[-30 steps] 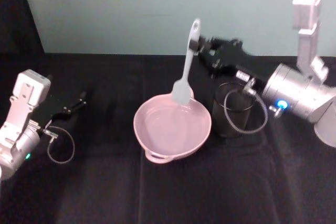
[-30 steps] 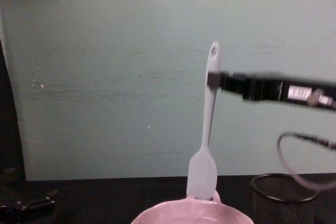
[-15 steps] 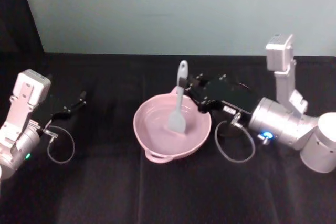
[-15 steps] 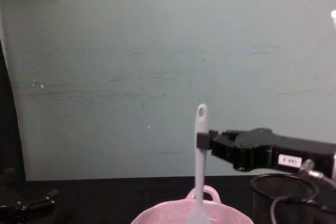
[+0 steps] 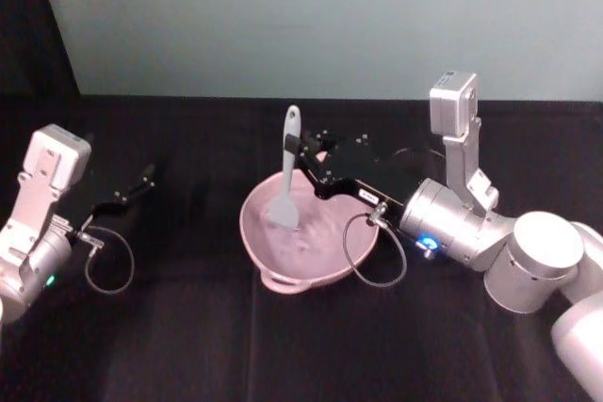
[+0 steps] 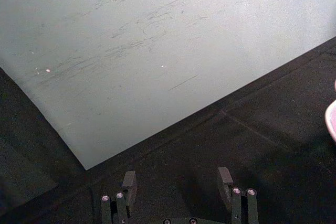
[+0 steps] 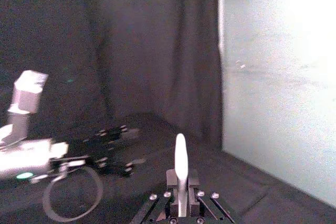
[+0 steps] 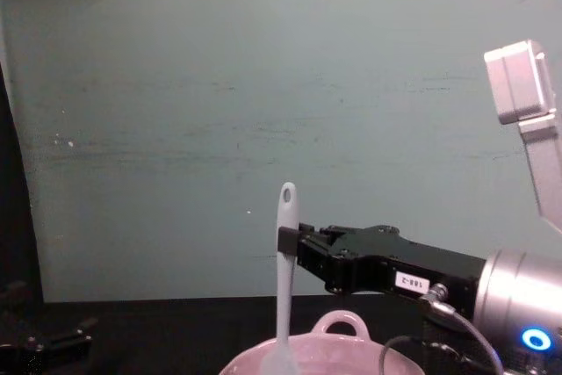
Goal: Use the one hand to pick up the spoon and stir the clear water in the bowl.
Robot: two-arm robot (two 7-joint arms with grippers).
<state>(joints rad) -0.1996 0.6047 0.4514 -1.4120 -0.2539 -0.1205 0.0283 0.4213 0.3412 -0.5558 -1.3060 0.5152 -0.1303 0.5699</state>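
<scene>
Black-draped table (image 5: 188, 345): the black two-fingered right gripper (image 5: 303, 157) pinches the upright white plastic spoon (image 5: 285, 185) by its upper handle, head inside the pale pink glossy bowl (image 5: 247, 233); left gripper (image 5: 132, 190) parked left, fingers spread.

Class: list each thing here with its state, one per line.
bowl: upright, holding water
spoon: held upright, head down in the bowl
right gripper: shut on spoon handle
left gripper: open, empty, parked at left
</scene>
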